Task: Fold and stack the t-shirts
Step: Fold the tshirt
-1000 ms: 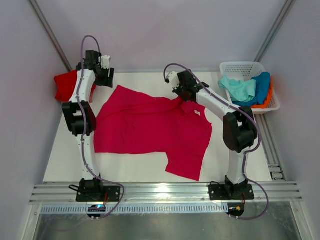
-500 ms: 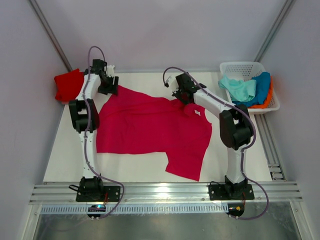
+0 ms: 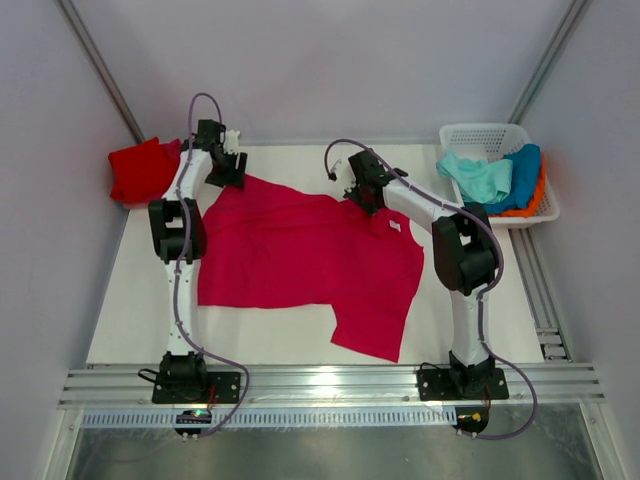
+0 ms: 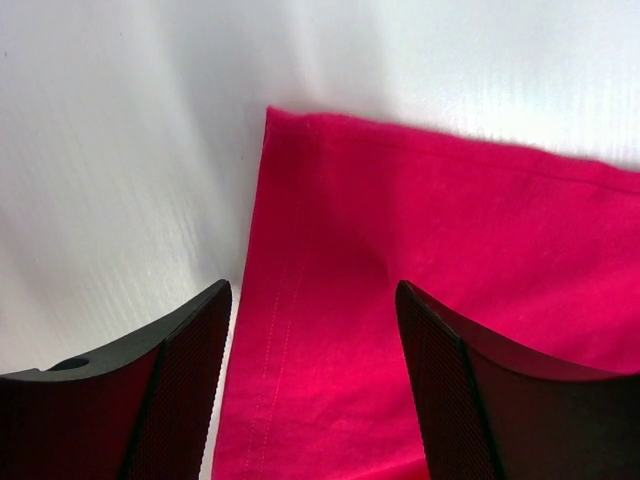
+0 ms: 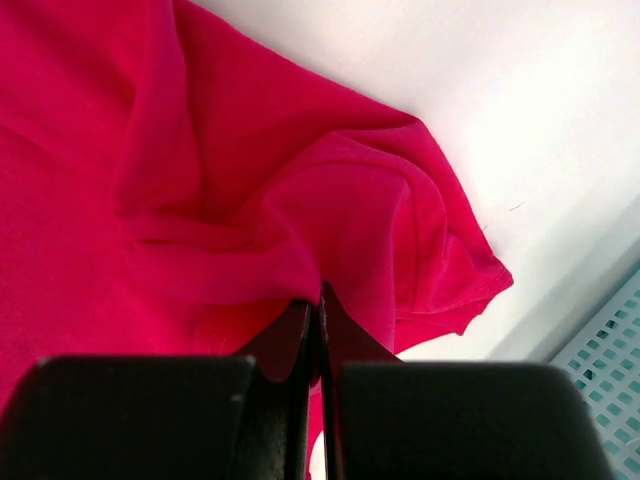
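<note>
Crimson-pink t-shirt (image 3: 300, 250) lies spread, rumpled where right gripper (image 5: 318, 300) pinches it; left gripper (image 4: 314, 295) gapes.

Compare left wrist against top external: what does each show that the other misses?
Left wrist only: the stitched hem at the pink shirt corner, with the left gripper open astride that edge.
Top external only: the right gripper at the shirt's far edge, a red shirt at far left, and the basket holding a mint shirt, a blue shirt and an orange shirt.
Both: the pink shirt on the white table.
</note>
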`<state>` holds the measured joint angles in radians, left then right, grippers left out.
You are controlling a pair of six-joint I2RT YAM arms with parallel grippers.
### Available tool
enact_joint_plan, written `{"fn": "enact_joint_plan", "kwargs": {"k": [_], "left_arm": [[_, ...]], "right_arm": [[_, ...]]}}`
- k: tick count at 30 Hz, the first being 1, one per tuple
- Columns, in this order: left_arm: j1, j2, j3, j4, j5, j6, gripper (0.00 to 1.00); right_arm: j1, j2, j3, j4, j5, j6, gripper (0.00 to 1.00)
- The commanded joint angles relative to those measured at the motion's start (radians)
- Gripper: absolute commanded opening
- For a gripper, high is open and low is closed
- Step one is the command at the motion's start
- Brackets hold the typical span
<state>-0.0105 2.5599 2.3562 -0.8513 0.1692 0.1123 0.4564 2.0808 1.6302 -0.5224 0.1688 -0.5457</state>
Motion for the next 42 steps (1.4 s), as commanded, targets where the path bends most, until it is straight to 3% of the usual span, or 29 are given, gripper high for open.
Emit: {"fn": "enact_joint_plan", "kwargs": {"k": [1, 18, 21, 22, 23, 25, 26, 34, 42], "left_arm": [[-0.006, -0.015, 0.038, 0.080, -0.017, 0.016, 0.69], [0.003, 0.057, 0.023, 0.164, -0.010, -0.039, 0.63], [0.006, 0.062, 0.026, 0.173, -0.011, -0.063, 0.50], [0.004, 0.063, 0.025, 0.173, -0.016, -0.066, 0.40], [0.006, 0.063, 0.026, 0.170, -0.022, -0.069, 0.20], [0.006, 0.060, 0.025, 0.169, -0.037, -0.077, 0.03], [0.004, 0.057, 0.025, 0.166, -0.055, -0.077, 0.00], [0.006, -0.015, 0.041, 0.185, -0.138, -0.065, 0.00], [0.101, -0.179, 0.060, 0.202, -0.218, -0.103, 0.00]], "right_arm": [[-0.001, 0.001, 0.049, -0.014, -0.005, 0.018, 0.03], [-0.001, 0.005, 0.062, -0.042, -0.012, 0.021, 0.03], [-0.002, 0.013, 0.077, -0.053, -0.011, 0.020, 0.03], [-0.001, 0.013, 0.077, -0.050, -0.009, 0.018, 0.03], [-0.002, 0.013, 0.077, -0.048, -0.009, 0.015, 0.03], [-0.002, 0.013, 0.077, -0.047, -0.006, 0.013, 0.03], [-0.001, 0.015, 0.079, -0.047, -0.006, 0.013, 0.03], [-0.002, 0.021, 0.080, -0.010, 0.018, 0.015, 0.03], [-0.010, 0.022, 0.138, 0.016, 0.063, 0.052, 0.03]]}}
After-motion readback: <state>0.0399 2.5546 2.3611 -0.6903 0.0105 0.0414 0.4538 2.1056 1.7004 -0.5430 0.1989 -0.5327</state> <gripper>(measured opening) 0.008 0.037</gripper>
